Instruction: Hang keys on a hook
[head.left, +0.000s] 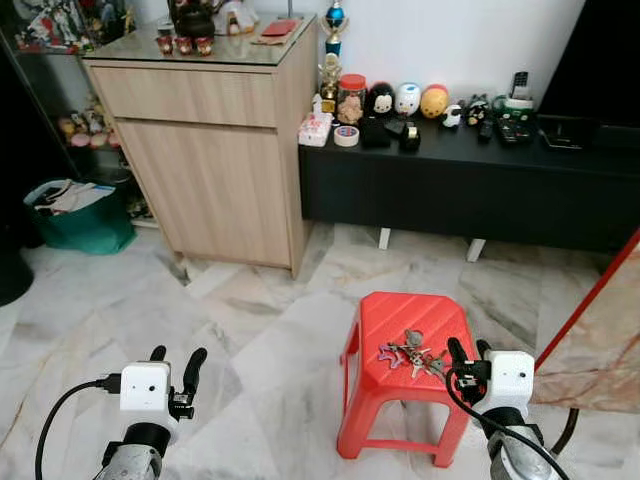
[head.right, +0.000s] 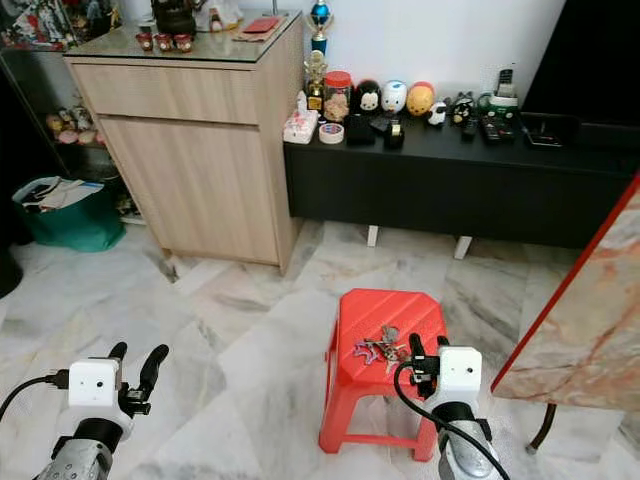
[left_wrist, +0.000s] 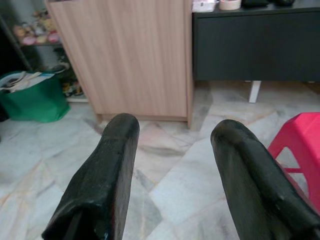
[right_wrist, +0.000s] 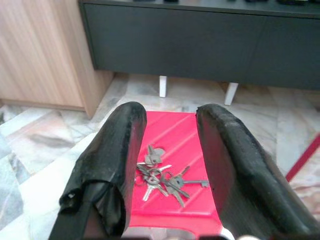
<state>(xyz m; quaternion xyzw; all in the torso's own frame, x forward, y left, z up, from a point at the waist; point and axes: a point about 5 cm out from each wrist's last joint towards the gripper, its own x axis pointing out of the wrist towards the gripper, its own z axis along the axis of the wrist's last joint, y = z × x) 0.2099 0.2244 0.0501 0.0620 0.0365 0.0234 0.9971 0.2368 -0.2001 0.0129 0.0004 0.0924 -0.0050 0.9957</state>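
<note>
A bunch of silver keys (head.left: 410, 352) lies on top of a red plastic stool (head.left: 398, 318) on the marble floor. My right gripper (head.left: 470, 352) hovers open just at the stool's near right corner, right behind the keys (right_wrist: 161, 177), which show between its two black fingers (right_wrist: 112, 165). My left gripper (head.left: 175, 364) is open over bare floor to the left, well away from the stool (left_wrist: 300, 145), with nothing between its fingers (left_wrist: 102, 185).
A wooden cabinet (head.left: 215, 150) stands ahead on the left. A low black sideboard (head.left: 460, 190) with figurines and jars runs along the wall. A green bag (head.left: 75, 215) sits far left. A marble-patterned panel with a red edge (head.left: 590, 330) leans at the right.
</note>
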